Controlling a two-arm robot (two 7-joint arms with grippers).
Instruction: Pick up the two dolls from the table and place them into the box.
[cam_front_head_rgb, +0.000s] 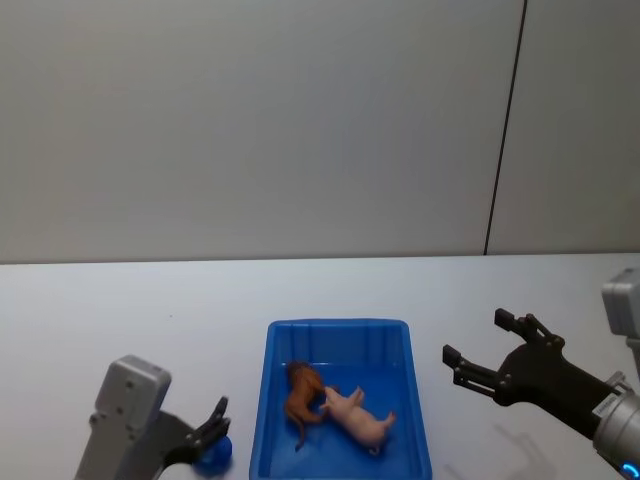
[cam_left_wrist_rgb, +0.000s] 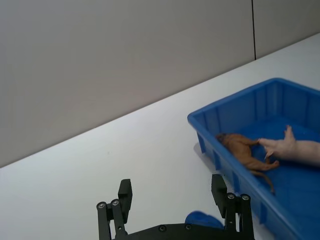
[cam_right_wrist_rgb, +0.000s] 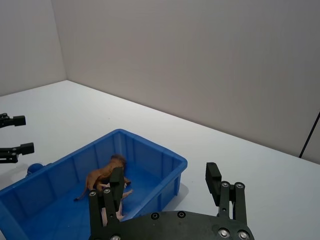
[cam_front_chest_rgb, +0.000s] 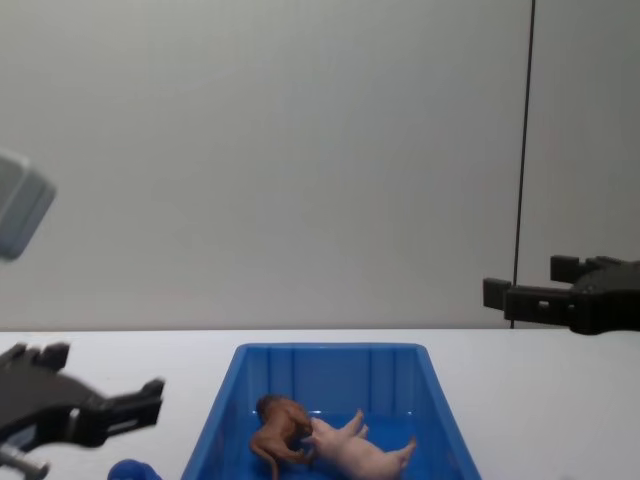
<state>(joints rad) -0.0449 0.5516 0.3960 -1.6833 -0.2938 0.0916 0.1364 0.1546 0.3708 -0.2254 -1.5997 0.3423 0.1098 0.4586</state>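
Lying touching in middle to far part of box (cam_front_head_rgb: 338, 324), at near edge of table (cam_front_head_rgb: 120, 310): pig (cam_front_head_rgb: 358, 420), brown animal (cam_front_head_rgb: 303, 392). Left gripper (cam_left_wrist_rgb: 171, 186) and right gripper (cam_front_head_rgb: 478, 337) flank box, fingers wide, empty. Likely risk: any arm move clips rim, shoves box; left gripper may knock small blue object (cam_front_head_rgb: 212, 458).

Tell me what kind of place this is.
Likely a robot test bench in a lab: a plain white table against a bare grey wall, a blue box holding a toy pig and a brown toy animal, with the left end effector and right end effector open beside it.
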